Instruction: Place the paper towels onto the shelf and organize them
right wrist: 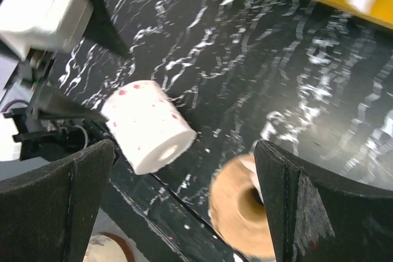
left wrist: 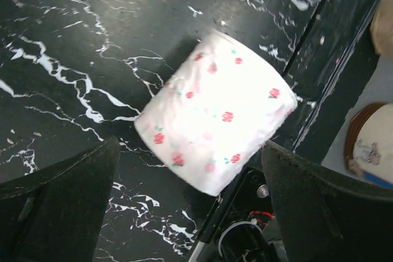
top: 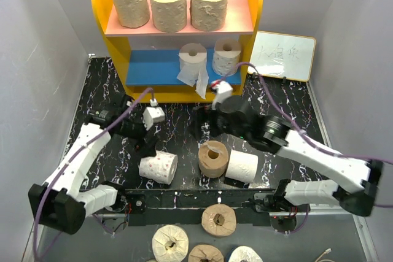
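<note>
The shelf [top: 101,4] stands at the back, with three tan paper towels [top: 168,6] on its pink upper board. Two white rolls [top: 226,56] sit on the blue lower board, the left one trailing a loose sheet [top: 201,81]. A pink-dotted white roll [top: 158,167] [left wrist: 215,115] [right wrist: 147,127] lies on its side near the front edge. My left gripper [top: 143,142] [left wrist: 190,146] hangs open just above it, touching nothing. A tan roll [top: 213,158] [right wrist: 236,210] and a plain white roll [top: 243,166] lie to the right. My right gripper [top: 204,128] [right wrist: 184,145] hovers open above the tan roll, holding nothing.
A small white writing board [top: 285,55] leans at the back right. Several more rolls [top: 219,219] lie below the table's front edge, past the black base rail [top: 184,197]. Grey walls close both sides. The left arm's white camera block [right wrist: 43,10] shows in the right wrist view.
</note>
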`<state>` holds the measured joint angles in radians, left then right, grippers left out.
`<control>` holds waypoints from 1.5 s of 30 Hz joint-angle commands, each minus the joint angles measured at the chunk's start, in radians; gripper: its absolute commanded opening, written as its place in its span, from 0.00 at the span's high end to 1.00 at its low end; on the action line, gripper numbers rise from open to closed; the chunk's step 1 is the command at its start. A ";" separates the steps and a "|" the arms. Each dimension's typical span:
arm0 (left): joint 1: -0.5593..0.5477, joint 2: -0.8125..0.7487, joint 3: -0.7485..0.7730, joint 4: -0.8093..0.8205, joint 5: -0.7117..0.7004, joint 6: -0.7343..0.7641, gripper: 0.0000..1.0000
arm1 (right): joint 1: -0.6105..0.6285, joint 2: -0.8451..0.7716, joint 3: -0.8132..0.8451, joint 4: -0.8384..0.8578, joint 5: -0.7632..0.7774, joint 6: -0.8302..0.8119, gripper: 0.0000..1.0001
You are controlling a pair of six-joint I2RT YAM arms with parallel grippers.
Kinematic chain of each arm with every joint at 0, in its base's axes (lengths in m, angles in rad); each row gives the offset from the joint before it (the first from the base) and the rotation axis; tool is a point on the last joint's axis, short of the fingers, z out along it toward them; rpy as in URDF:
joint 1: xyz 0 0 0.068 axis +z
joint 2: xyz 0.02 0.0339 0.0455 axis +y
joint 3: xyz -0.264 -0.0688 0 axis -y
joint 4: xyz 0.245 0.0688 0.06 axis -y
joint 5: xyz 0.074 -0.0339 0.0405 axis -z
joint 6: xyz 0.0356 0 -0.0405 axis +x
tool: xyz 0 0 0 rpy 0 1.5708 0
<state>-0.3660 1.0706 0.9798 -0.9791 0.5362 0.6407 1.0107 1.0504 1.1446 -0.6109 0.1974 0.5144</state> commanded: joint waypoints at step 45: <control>0.714 0.095 -0.007 0.265 0.364 -0.370 0.01 | 0.226 0.443 -0.400 0.949 -0.287 0.581 0.02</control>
<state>0.3393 1.1767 0.9432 -0.7048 0.9413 0.3279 1.2350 1.4845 0.7238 0.2657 -0.1253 1.1240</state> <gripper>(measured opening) 0.986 0.984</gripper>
